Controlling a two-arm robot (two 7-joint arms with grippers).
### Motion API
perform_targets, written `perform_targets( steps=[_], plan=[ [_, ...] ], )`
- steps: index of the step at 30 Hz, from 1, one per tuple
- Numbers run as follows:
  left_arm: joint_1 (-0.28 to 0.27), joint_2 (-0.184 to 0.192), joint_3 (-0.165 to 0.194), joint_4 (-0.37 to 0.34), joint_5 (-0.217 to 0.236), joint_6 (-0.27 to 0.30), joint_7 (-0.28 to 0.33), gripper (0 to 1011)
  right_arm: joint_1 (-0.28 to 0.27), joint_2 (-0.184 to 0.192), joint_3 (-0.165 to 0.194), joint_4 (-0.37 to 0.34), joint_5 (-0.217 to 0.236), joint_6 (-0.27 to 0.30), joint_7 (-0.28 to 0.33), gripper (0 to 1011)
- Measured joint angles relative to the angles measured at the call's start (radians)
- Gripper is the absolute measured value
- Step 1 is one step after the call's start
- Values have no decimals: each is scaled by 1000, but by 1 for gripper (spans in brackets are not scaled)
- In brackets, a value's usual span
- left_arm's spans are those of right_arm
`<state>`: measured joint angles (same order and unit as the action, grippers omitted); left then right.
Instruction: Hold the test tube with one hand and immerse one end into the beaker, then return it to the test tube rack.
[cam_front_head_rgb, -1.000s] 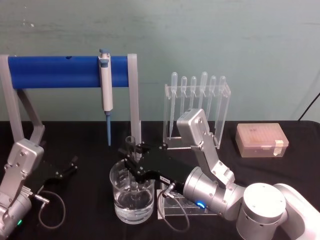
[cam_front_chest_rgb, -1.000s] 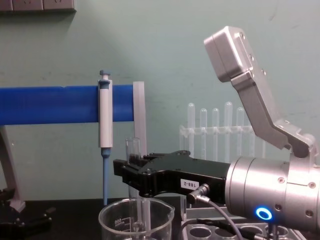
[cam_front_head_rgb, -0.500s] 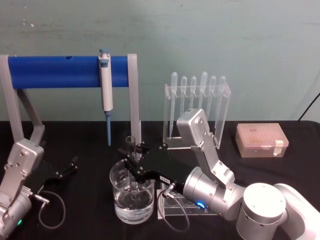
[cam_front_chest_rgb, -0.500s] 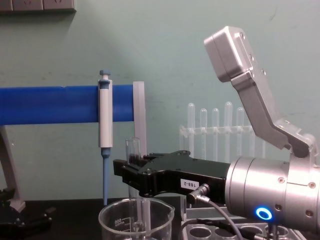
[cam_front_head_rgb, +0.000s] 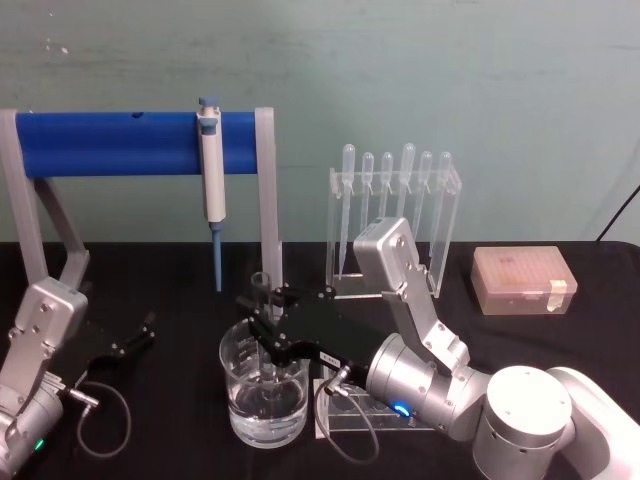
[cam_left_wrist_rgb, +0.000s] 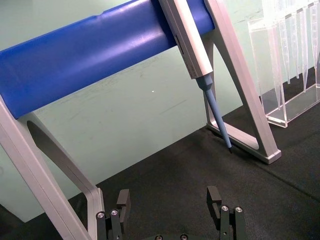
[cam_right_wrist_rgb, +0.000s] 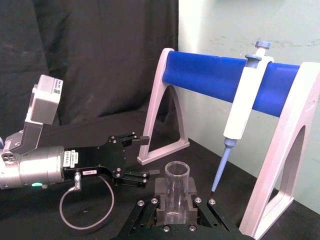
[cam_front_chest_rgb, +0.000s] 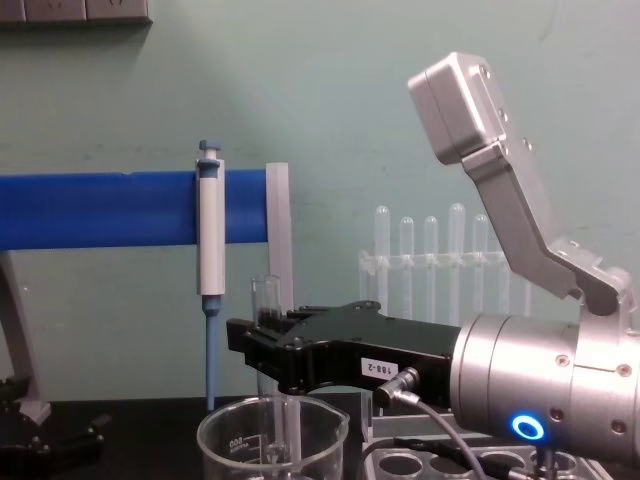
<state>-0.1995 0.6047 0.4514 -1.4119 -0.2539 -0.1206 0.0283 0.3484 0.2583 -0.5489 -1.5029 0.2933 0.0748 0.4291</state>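
As it stands: dipping step, tube (cam_front_chest_rgb: 265, 292) upright inside beaker (cam_front_head_rgb: 235, 380), tip probably wet, though that's hard to see.
Right gripper (cam_right_wrist_rgb: 176, 201): clamped on tube.
Left gripper (cam_left_wrist_rgb: 170, 210): parked left, fingers apart.
Next: lift straight, across to rack (cam_front_chest_rgb: 420, 464).

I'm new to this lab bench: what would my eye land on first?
The right gripper holds the test tube upright, its lower end down inside the beaker at the front. Behind them a pipettor hangs from a blue bar, and the left gripper sits open at the left.
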Motion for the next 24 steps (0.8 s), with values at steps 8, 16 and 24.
perform_targets(
  steps=[8, 16, 24],
  plan=[
    [0, 0, 0, 0, 0, 0, 0, 1000, 0, 0, 0, 0, 0, 0, 0, 228],
    [0, 0, 0, 0, 0, 0, 0, 1000, 0, 0, 0, 0, 0, 0, 0, 228],
    [0, 0, 0, 0, 0, 0, 0, 1000, 0, 0, 0, 0, 0, 0, 0, 228]
  ],
)
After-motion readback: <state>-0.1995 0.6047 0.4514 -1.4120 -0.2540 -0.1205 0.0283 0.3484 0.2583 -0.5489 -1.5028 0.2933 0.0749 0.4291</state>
